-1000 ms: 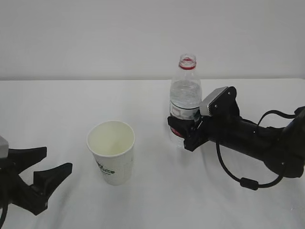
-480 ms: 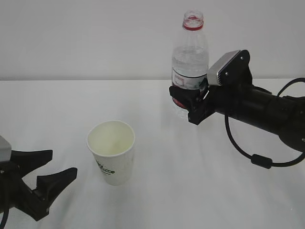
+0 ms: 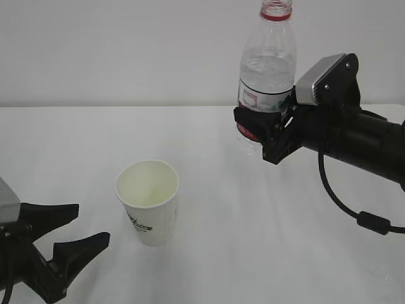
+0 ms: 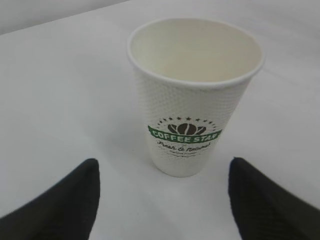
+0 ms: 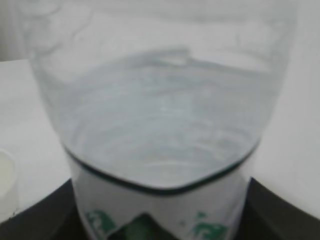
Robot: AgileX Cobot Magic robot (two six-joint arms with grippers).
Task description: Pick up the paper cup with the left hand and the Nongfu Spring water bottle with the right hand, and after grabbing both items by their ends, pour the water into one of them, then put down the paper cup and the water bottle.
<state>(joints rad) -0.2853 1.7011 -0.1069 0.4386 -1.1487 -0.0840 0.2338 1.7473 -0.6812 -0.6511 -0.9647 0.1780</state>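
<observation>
Since a second ago: right hand (image 3: 269,136) has lifted Nongfu Spring water bottle (image 3: 266,69) off table (image 3: 209,190) and clear of it, uncapped, roughly upright; left hand (image 3: 69,237) has crept toward paper cup (image 3: 147,202).

Right jaws clamped on bottle's lower body at label. Left jaws spread wide, empty, still short of cup, not touching.

Cup stands on table, empty.

Advice: centre cup between fingers, close gently low on wall, avoid crushing; keep bottle level until cup raised.

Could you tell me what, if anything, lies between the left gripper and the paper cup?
Nothing: in the left wrist view only bare white table separates the open left gripper from the paper cup.
</observation>
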